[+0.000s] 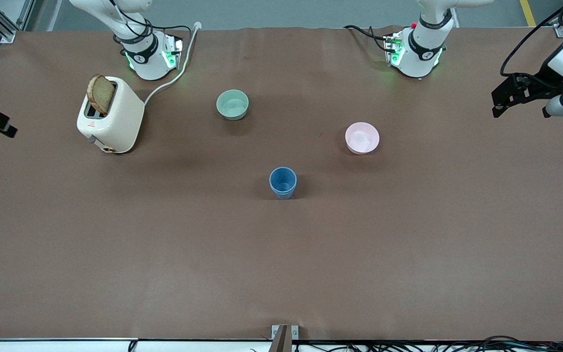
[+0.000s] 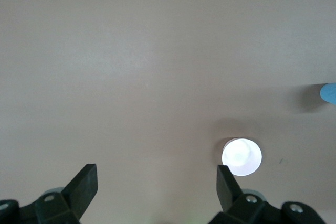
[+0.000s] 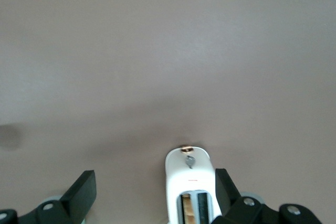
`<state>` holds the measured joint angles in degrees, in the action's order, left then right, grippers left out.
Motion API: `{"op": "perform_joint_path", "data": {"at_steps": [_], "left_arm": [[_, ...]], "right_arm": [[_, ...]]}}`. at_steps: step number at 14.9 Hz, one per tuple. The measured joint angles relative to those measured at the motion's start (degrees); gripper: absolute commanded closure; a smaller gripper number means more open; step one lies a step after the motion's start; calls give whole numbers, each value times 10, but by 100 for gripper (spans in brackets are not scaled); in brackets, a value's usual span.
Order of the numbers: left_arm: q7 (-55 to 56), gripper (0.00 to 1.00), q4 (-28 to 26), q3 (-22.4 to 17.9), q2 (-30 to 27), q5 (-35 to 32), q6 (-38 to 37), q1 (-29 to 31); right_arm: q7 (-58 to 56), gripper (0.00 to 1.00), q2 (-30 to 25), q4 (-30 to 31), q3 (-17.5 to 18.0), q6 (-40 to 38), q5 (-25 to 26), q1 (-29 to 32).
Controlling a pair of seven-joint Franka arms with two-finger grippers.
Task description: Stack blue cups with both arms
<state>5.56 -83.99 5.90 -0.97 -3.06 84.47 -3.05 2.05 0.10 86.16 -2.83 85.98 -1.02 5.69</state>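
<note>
The two blue cups (image 1: pixel 282 182) stand upright mid-table, one nested inside the other. Nothing touches them. An edge of them shows in the left wrist view (image 2: pixel 328 93). My left gripper (image 1: pixel 499 104) hangs high over the left arm's end of the table, far from the cups, open and empty (image 2: pixel 156 174). My right gripper (image 1: pixel 3 126) hangs at the right arm's end of the table beside the toaster, open and empty (image 3: pixel 155 179).
A pink bowl (image 1: pixel 362 138) (image 2: pixel 241 157) sits toward the left arm's end, farther from the camera than the cups. A pale green bowl (image 1: pixel 232 104) sits farther still. A white toaster (image 1: pixel 110 115) (image 3: pixel 189 184) with a bread slice (image 1: pixel 101 94) stands near the right arm's base.
</note>
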Motion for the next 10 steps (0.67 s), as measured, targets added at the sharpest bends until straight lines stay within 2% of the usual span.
{"op": "perform_joint_path", "data": {"at_steps": [10], "left_arm": [[1,0,0,0,0,0,0,9]], "right_arm": [[-54,0,-8,-12,13,-57,0,8]]}}
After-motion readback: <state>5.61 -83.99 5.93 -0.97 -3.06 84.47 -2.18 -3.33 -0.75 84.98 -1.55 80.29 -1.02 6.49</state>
